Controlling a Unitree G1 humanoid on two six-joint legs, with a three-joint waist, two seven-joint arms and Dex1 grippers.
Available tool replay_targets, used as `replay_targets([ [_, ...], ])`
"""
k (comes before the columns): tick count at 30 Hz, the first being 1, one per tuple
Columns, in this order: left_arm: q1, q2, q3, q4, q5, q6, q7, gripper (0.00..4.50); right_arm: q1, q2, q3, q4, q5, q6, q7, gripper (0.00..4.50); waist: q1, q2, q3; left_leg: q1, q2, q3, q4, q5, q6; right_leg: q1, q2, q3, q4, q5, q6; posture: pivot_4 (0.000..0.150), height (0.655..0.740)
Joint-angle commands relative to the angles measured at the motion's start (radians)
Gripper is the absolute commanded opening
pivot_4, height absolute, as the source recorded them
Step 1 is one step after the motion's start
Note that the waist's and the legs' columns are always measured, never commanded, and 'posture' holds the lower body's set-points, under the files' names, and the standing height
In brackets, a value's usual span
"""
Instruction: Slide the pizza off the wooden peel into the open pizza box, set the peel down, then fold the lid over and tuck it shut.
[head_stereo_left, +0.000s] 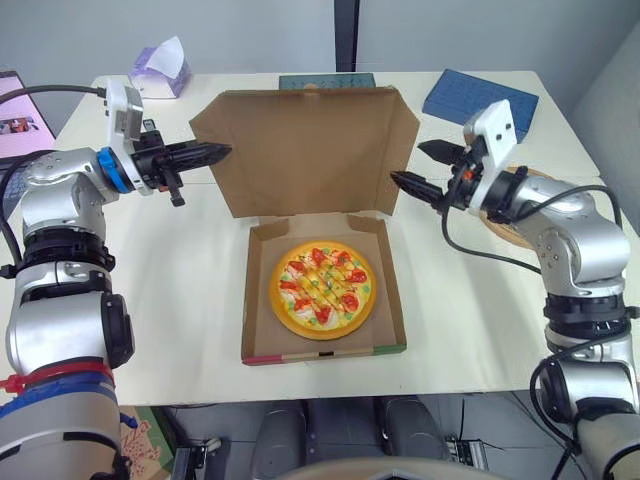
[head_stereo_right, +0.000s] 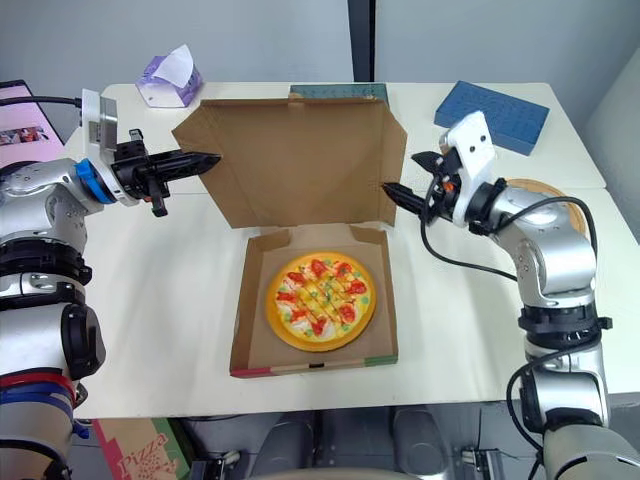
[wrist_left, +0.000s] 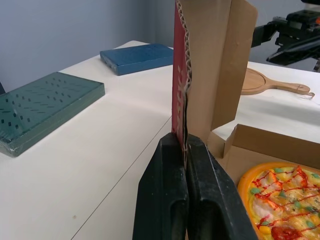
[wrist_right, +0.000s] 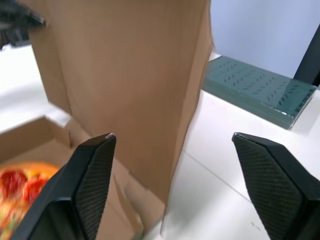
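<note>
The pizza (head_stereo_left: 323, 288) lies in the base of the cardboard box (head_stereo_left: 258, 340) at the table's middle. The lid (head_stereo_left: 305, 150) stands upright behind it. My left gripper (head_stereo_left: 222, 151) is shut on the lid's left edge; in the left wrist view the fingers (wrist_left: 170, 170) pinch the corrugated edge. At the lid's right edge my right gripper (head_stereo_left: 408, 163) stands open, and in the right wrist view that edge (wrist_right: 187, 100) lies between the spread fingers. The wooden peel (head_stereo_right: 560, 200) lies flat on the table behind my right arm.
A tissue box (head_stereo_left: 160, 70) sits at the back left. A dark green flat box (head_stereo_left: 327, 81) lies behind the lid and a blue one (head_stereo_left: 480, 98) at the back right. A pink item (head_stereo_left: 20, 115) is off the table's left side.
</note>
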Motion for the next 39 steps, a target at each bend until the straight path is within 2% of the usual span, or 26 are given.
replay_targets([
  [1, -0.031, 0.004, 0.031, -0.007, -0.004, -0.013, -0.004, 0.00, -0.052, 0.028, -0.014, 0.012, 0.017, 0.016, -0.058, 4.01, 0.000, 0.000, 0.000, 0.000, 0.000, 0.000, 0.000, 0.000, 0.000, -0.001, 0.000, 0.000, 0.001, 0.000, 0.000, 0.150, 0.7400],
  [2, -0.031, 0.003, 0.031, -0.008, -0.004, -0.014, -0.003, 0.00, -0.059, 0.034, -0.014, 0.019, 0.015, 0.019, -0.068, 4.01, 0.000, 0.000, 0.000, 0.000, 0.000, 0.000, 0.000, 0.000, 0.000, -0.001, 0.000, 0.000, 0.001, 0.000, 0.000, 0.150, 0.7400],
  [5, -0.031, 0.003, 0.033, -0.013, -0.005, -0.012, 0.001, 0.00, -0.068, 0.036, -0.003, 0.028, 0.011, 0.011, -0.074, 3.40, 0.001, 0.000, 0.000, 0.000, 0.000, 0.000, 0.000, 0.000, 0.000, -0.001, 0.000, 0.000, 0.002, 0.000, 0.000, 0.150, 0.7400],
  [14, -0.001, 0.007, 0.055, -0.078, -0.024, 0.027, 0.019, 0.00, -0.052, 0.034, 0.017, -0.005, 0.007, 0.026, -0.089, 0.16, -0.001, 0.000, 0.000, -0.001, 0.000, 0.000, 0.000, 0.000, 0.000, -0.002, 0.000, 0.000, 0.002, 0.000, 0.000, 0.150, 0.7400],
  [15, 0.008, 0.007, 0.061, -0.100, -0.032, 0.047, 0.030, 0.00, -0.052, 0.035, 0.017, -0.008, 0.006, 0.028, -0.095, 0.04, -0.001, 0.000, 0.000, -0.001, 0.000, 0.000, 0.000, 0.000, 0.000, -0.002, 0.000, 0.000, 0.002, 0.000, 0.000, 0.150, 0.7400],
  [19, 0.068, 0.009, 0.084, -0.237, -0.052, 0.123, 0.098, 0.00, -0.043, 0.034, 0.017, -0.043, 0.006, 0.045, -0.121, 0.04, -0.002, 0.000, 0.000, -0.001, 0.000, 0.000, 0.000, 0.000, 0.000, -0.003, 0.000, 0.000, 0.003, 0.000, 0.000, 0.150, 0.7400],
  [23, 0.190, -0.011, 0.121, -0.493, -0.077, 0.246, 0.295, 0.00, -0.016, 0.026, 0.021, -0.141, -0.003, 0.082, -0.168, 0.04, -0.002, 0.000, 0.000, -0.001, 0.000, 0.000, 0.000, 0.000, 0.000, -0.004, 0.000, 0.001, 0.003, 0.000, 0.000, 0.150, 0.7400],
  [27, 0.332, -0.095, 0.171, -0.816, -0.124, 0.380, 0.539, 0.00, 0.014, 0.030, 0.036, -0.229, -0.023, 0.100, -0.225, 0.04, 0.001, 0.000, 0.000, -0.002, 0.000, 0.000, 0.000, 0.000, 0.000, -0.004, 0.000, 0.002, 0.003, 0.000, 0.000, 0.150, 0.7400],
  [31, 0.447, -0.182, 0.166, -1.080, -0.126, 0.440, 0.736, 0.00, 0.040, 0.049, 0.060, -0.285, -0.054, 0.095, -0.290, 0.04, 0.003, 0.000, 0.000, -0.002, 0.000, 0.000, 0.001, 0.000, 0.000, -0.004, 0.000, 0.002, 0.003, 0.000, 0.000, 0.150, 0.7400],
  [39, 0.523, -0.347, 0.119, -1.430, -0.136, 0.568, 1.067, 0.00, 0.072, 0.091, 0.096, -0.347, -0.091, 0.113, -0.373, 0.04, 0.007, 0.000, 0.000, -0.002, 0.000, 0.001, 0.002, 0.001, -0.001, -0.003, 0.000, 0.003, 0.003, 0.000, 0.000, 0.150, 0.7400],
])
